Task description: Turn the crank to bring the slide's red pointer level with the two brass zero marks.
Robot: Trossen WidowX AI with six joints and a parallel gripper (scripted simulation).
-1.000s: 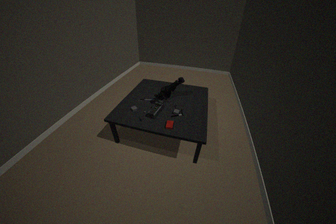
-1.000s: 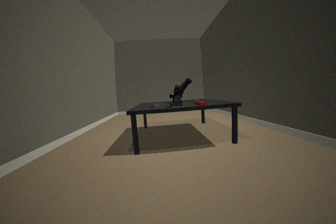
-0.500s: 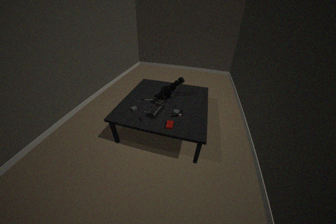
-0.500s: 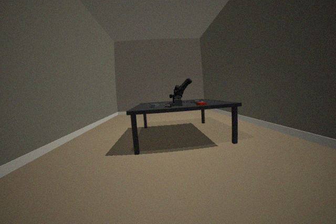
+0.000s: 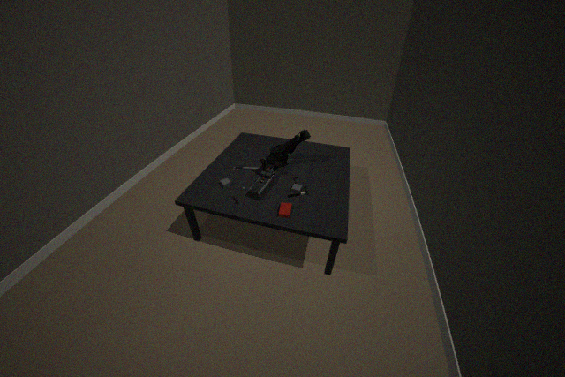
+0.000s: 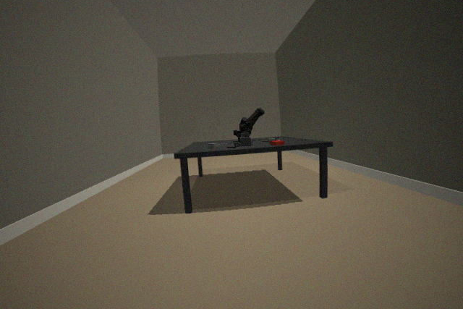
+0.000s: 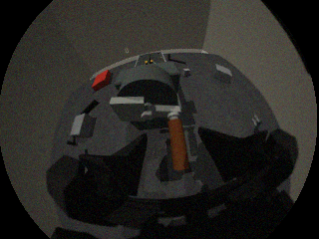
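The crank's orange handle [image 7: 178, 146] shows in the wrist view, joined to a pale crank bar [image 7: 165, 108]. My gripper [image 7: 173, 133] is open, with one dark finger on each side of the handle. The grey machine [image 5: 259, 187] [image 7: 145, 75] stands on the table, and its body lies beyond the crank in the wrist view. Small brass marks [image 7: 149, 62] show at its far end. The red pointer cannot be made out, so its level against the marks cannot be told. In the top view the handle is too small and dark to make out.
A red block [image 5: 285, 209] [image 6: 277, 142] [image 7: 102, 80] lies near the table edge. One pale grey block [image 5: 297, 187] [image 7: 80, 124] lies on the machine's red-block side, another [image 5: 224, 182] [image 7: 223, 71] on its other side. Small dark pieces lie around them on the dark table [image 5: 319, 220] [image 6: 224, 151].
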